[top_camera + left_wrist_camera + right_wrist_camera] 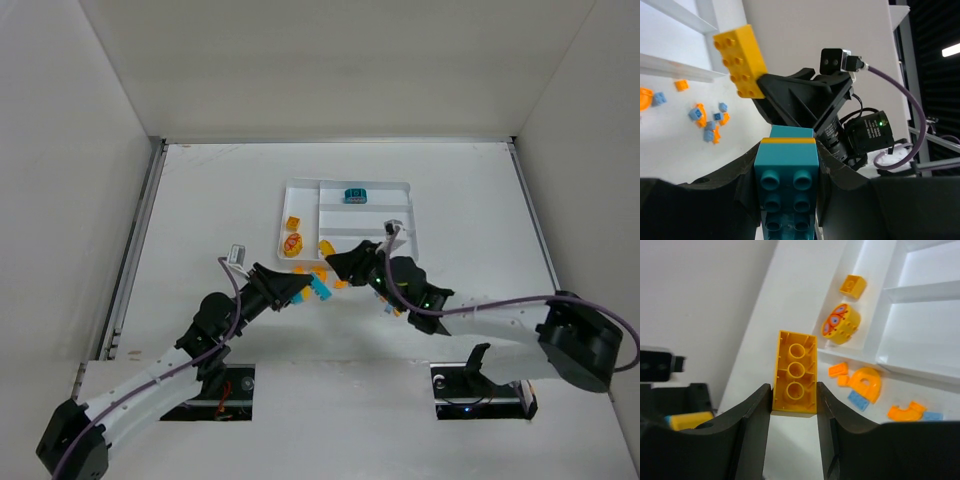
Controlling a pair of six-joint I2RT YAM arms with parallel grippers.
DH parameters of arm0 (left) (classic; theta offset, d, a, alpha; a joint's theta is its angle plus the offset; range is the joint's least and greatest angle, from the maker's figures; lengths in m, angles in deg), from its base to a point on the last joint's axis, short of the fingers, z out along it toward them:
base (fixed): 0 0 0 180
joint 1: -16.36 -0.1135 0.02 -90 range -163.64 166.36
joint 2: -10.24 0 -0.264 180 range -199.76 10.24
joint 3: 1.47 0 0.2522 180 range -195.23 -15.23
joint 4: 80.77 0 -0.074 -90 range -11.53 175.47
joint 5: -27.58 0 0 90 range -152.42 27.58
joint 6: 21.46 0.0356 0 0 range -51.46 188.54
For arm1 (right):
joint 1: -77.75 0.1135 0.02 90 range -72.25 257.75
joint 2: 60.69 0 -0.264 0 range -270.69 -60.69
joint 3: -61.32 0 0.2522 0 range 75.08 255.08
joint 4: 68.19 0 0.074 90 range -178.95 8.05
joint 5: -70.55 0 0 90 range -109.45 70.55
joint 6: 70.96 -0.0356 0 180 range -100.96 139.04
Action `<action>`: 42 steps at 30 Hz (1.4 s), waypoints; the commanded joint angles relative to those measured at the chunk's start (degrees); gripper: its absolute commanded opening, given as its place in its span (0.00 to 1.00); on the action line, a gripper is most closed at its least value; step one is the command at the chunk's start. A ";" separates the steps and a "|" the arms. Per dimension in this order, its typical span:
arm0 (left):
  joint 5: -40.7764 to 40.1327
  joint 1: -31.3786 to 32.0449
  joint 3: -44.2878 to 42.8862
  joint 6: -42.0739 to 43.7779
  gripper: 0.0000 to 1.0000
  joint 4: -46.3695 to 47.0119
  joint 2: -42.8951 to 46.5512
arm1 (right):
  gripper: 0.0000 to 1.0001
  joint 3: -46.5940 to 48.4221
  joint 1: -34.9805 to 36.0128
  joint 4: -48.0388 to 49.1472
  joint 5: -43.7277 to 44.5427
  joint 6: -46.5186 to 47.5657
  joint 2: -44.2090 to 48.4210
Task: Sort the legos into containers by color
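The white desk fills most of the scene. Over it the left arm and the right arm reach in toward each other. Their tips are close together just in front of the white tray, which lies toward the far middle of the desk.

The left claw is clamped on a teal brick with a thin yellow-orange layer running through it. The right claw pinches a long yellow brick by its sides, hollow underside facing its camera. The two held bricks are near each other but apart, above the desk beside the tray's near edge.

In the tray, a second teal brick sits in the farthest long section. The tall narrow section holds a round yellow piece and a small orange-yellow brick.

Loose on the desk, just beside the tray's near wall, lie an orange arch and a scatter of light blue and orange bits.
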State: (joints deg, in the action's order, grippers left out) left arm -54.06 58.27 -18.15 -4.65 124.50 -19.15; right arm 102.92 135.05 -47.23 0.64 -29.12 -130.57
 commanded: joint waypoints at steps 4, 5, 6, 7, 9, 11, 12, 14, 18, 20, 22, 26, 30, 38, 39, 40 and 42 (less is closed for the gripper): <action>0.43 -5.91 -5.26 4.54 0.04 0.35 -1.02 | 0.39 12.66 -6.62 4.30 -8.05 -0.26 -15.43; 0.52 -6.97 -5.26 4.55 0.04 0.00 -1.02 | 0.39 14.77 -7.41 4.04 -8.75 -0.35 -17.72; 0.60 -8.02 -5.17 4.63 0.04 -0.52 -1.11 | 0.39 16.97 -8.20 3.69 -9.28 -0.53 -20.00; 0.78 -8.90 -5.17 4.63 0.04 -1.05 -1.20 | 0.39 18.99 -8.91 3.25 -9.63 -0.96 -22.11; 0.96 -10.31 -4.82 4.55 0.04 -2.02 -1.20 | 0.40 23.47 -9.97 1.85 -10.16 -2.02 -26.60; 0.96 -11.63 -4.55 4.63 0.05 -2.55 -1.20 | 0.40 26.99 -11.02 0.71 -10.25 -2.99 -30.29; 0.96 -12.24 -4.47 4.72 0.05 -2.72 -1.46 | 0.40 28.75 -11.55 0.18 -10.43 -3.43 -32.05; 1.04 -13.39 -4.55 4.90 0.05 -2.73 -2.34 | 0.41 32.09 -12.43 -1.23 -10.95 -3.69 -35.13; 1.31 -15.23 -5.17 5.77 0.06 -1.85 -5.06 | 0.54 36.41 -13.66 -3.43 -11.13 -3.61 -38.65; 1.31 -16.20 -5.52 6.39 0.06 -1.32 -6.82 | 0.67 37.20 -14.36 -3.96 -11.13 -3.34 -38.83; 1.31 -17.08 -5.78 6.74 0.06 -0.45 -8.57 | 0.73 36.33 -14.89 -3.87 -11.22 -3.17 -37.52; 1.13 -18.40 -6.75 6.83 0.06 2.10 -13.31 | 0.78 31.77 -15.68 -3.17 -12.36 -1.76 -31.20; 1.31 -18.67 -8.59 5.95 0.07 6.58 -19.81 | 0.75 19.57 -15.51 0.86 -15.16 0.00 -18.83; 3.41 -16.30 -13.07 2.88 0.07 23.26 -37.03 | 0.95 0.74 -13.93 12.03 -22.72 -5.00 -6.49; 3.68 -16.12 -13.43 2.44 0.07 24.94 -38.54 | 0.97 0.21 -13.84 13.34 -23.95 -5.36 -6.49; 4.12 -15.77 -13.95 1.74 0.07 27.48 -40.81 | 0.98 -0.15 -13.84 14.75 -25.10 -5.54 -6.58; 4.64 -15.50 -14.66 0.68 0.07 30.66 -43.90 | 0.98 -0.50 -13.75 16.69 -26.16 -5.37 -7.10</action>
State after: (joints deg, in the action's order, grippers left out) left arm -51.54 42.16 -29.88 -1.87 142.49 -60.50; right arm 102.63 120.84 -39.43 -21.41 -33.30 -137.72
